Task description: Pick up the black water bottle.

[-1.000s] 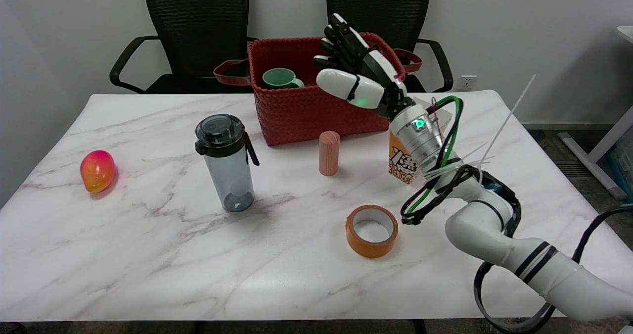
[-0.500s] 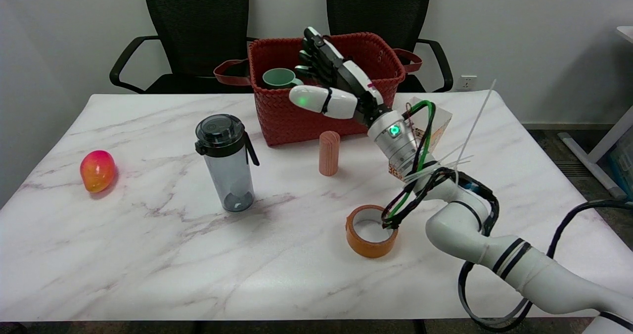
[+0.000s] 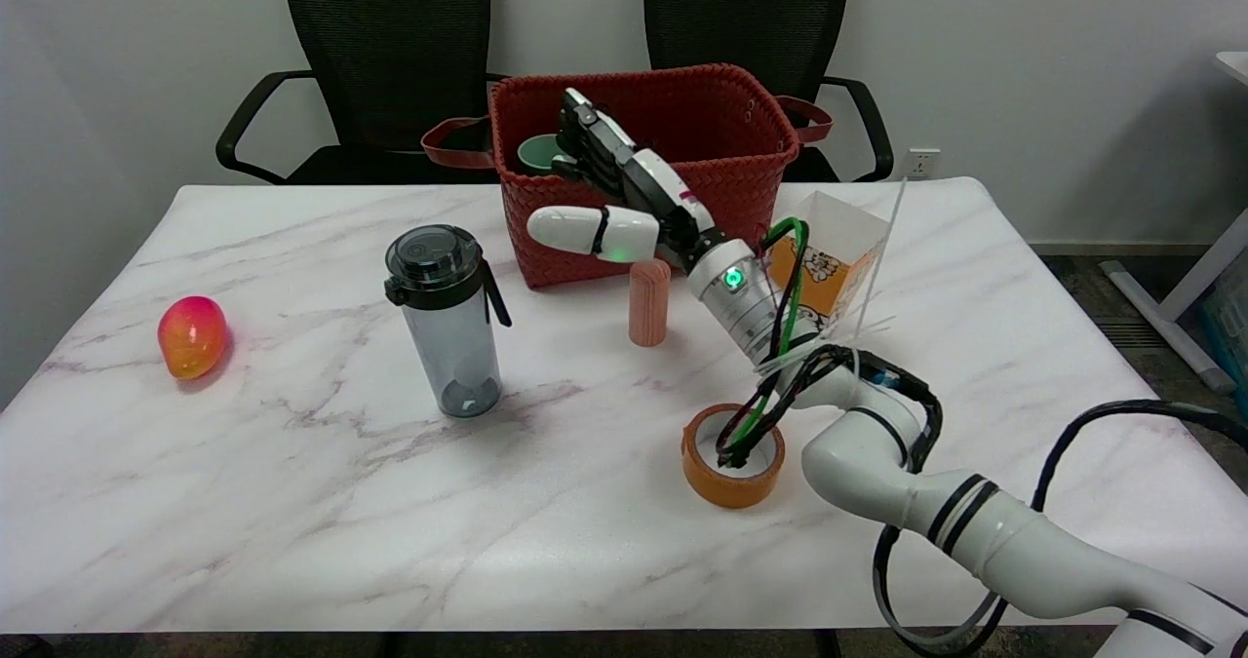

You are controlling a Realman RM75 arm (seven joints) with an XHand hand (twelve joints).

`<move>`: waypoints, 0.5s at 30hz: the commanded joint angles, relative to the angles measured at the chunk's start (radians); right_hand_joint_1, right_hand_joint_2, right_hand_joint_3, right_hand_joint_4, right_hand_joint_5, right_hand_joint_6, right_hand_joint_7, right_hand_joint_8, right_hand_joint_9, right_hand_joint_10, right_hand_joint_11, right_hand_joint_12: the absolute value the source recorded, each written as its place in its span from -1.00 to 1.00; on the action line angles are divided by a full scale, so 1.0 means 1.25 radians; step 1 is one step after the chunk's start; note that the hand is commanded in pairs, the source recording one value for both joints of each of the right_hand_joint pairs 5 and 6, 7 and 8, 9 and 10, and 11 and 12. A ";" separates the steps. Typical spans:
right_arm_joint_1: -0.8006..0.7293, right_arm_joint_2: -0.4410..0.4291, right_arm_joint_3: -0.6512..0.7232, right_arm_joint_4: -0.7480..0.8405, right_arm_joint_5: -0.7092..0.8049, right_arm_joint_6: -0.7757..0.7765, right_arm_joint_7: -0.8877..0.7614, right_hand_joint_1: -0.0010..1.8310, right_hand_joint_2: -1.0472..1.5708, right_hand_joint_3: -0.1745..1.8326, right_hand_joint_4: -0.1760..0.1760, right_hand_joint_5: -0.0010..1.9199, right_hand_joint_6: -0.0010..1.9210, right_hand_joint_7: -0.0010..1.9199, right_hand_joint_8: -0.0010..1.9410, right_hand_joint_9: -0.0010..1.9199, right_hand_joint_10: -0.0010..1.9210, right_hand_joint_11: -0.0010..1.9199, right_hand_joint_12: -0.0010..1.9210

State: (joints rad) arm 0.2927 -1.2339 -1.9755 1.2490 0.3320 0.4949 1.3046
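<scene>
**Open hand closing on the black bottle – what could snag**

The right hand (image 3: 624, 200) is up in the air with its fingers spread and nothing in it, in front of the red basket (image 3: 585, 234) at the far middle of the table. The black water bottle (image 3: 446, 319) stands upright to the left of it, well apart, nobody touching it.

What worries me: the bottle is tall and narrow, so if the fingers come in high and hit the lid or the strap hanging on its right side, I'd guess it tips over instead of getting gripped. The pink cylinder (image 3: 649, 301) stands right under the wrist, and the cable loop hangs above the orange tape roll (image 3: 732, 455) – a low sweep left could knock one or drag the other. The popcorn box (image 3: 829, 268) sits just behind the forearm too.

Room-wise it looks fine. Between the cylinder and the bottle the marble table (image 3: 292, 502) is bare, and the mango (image 3: 192, 336) is way off by the left edge. The bottle is far from any edge.
</scene>
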 commanded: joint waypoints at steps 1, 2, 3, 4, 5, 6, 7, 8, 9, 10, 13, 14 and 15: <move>0.040 -0.067 -0.023 -0.097 -0.057 0.015 0.000 -0.19 0.19 -1.00 0.00 -0.99 -0.99 -0.92 -0.92 -0.87 -0.87 -0.70 -0.70; 0.042 -0.072 -0.025 -0.104 -0.058 0.019 0.000 -0.19 0.19 -1.00 0.00 -1.00 -1.00 -0.92 -0.92 -0.87 -0.87 -0.70 -0.70; 0.046 -0.076 -0.026 -0.111 -0.062 0.025 0.000 -0.19 0.19 -1.00 0.00 -1.00 -1.00 -0.92 -0.92 -0.87 -0.87 -0.70 -0.70; 0.048 -0.079 -0.027 -0.114 -0.065 0.025 0.000 -0.19 0.19 -1.00 0.00 -1.00 -1.00 -0.93 -0.93 -0.87 -0.87 -0.71 -0.71; 0.050 -0.083 -0.028 -0.119 -0.071 0.025 0.000 -0.19 0.19 -1.00 0.00 -1.00 -1.00 -0.93 -0.93 -0.87 -0.87 -0.71 -0.71; 0.053 -0.085 -0.029 -0.121 -0.074 0.025 0.000 -0.19 0.19 -1.00 0.00 -1.00 -1.00 -0.93 -0.93 -0.87 -0.87 -0.71 -0.71; 0.057 -0.090 -0.032 -0.126 -0.076 0.025 0.000 -0.19 0.19 -1.00 0.00 -1.00 -1.00 -0.93 -0.93 -0.87 -0.87 -0.71 -0.71; 0.061 -0.093 -0.037 -0.131 -0.077 0.025 0.000 -0.18 0.18 -1.00 0.00 -1.00 -1.00 -0.93 -0.93 -0.87 -0.87 -0.71 -0.71; 0.064 -0.095 -0.038 -0.134 -0.077 0.025 0.000 -0.18 0.18 -1.00 0.00 -1.00 -1.00 -0.93 -0.93 -0.87 -0.87 -0.71 -0.71; 0.067 -0.098 -0.042 -0.141 -0.077 0.025 0.001 -0.18 0.18 -1.00 0.00 -1.00 -1.00 -0.93 -0.93 -0.87 -0.87 -0.71 -0.71; 0.073 -0.104 -0.048 -0.152 -0.077 0.025 0.006 -0.18 0.17 -1.00 0.00 -1.00 -1.00 -0.93 -0.93 -0.87 -0.87 -0.72 -0.72; 0.073 -0.105 -0.049 -0.155 -0.077 0.025 0.006 -0.18 0.17 -1.00 0.00 -1.00 -1.00 -0.93 -0.93 -0.87 -0.87 -0.72 -0.72; 0.073 -0.106 -0.051 -0.155 -0.077 0.025 0.006 -0.18 0.17 -1.00 0.00 -1.00 -1.00 -0.93 -0.93 -0.87 -0.87 -0.72 -0.72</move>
State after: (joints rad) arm 0.3401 -1.3079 -2.0040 1.1419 0.2704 0.5137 1.3050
